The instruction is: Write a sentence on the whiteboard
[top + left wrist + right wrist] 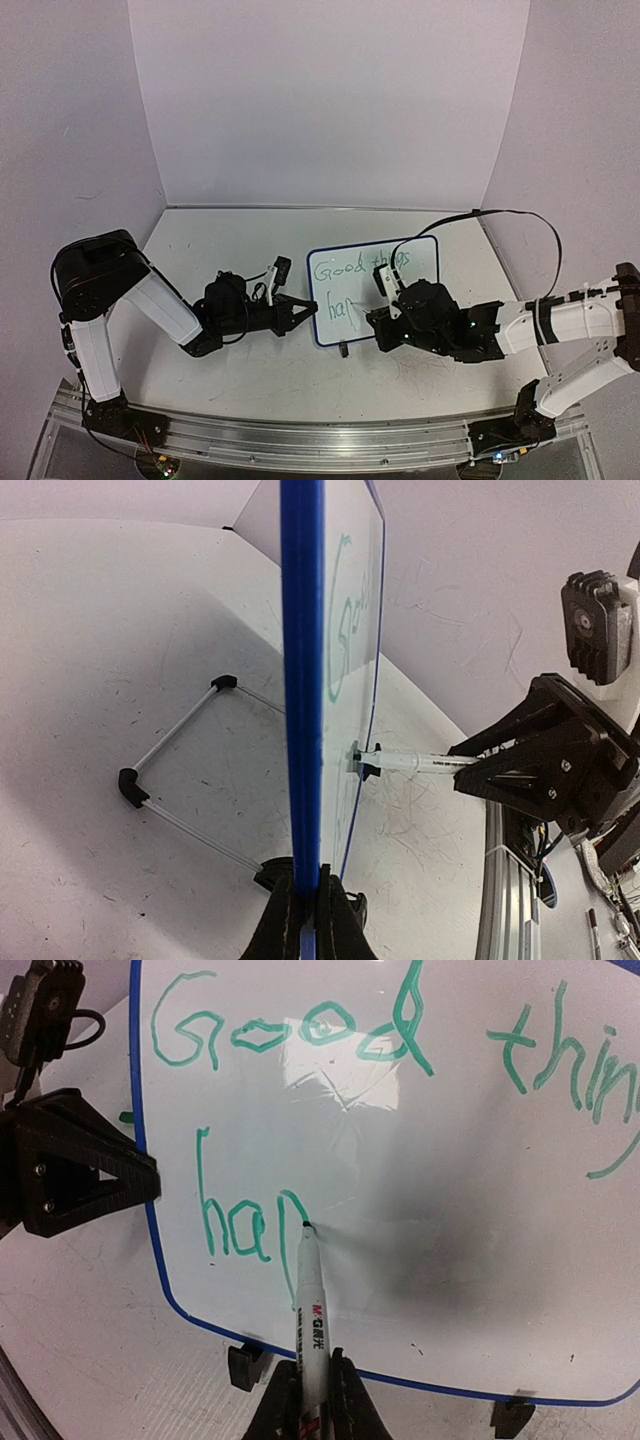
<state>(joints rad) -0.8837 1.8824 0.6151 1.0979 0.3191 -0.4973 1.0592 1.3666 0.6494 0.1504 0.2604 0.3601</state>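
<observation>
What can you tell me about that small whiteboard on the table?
The whiteboard is glossy white, with a thin blue frame, rounded corners and black clip feet, propped on a wire stand. Green writing reads "Good things" above an unfinished "hap". The left gripper clamps its side edge; a marker held by the right gripper touches its face.

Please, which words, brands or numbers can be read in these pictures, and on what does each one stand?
"Good things": green, upper line of the sentence on the whiteboard.
"hap": green, lower line, word unfinished.
"M&G": on the marker; the small characters after it are too small to read.
</observation>
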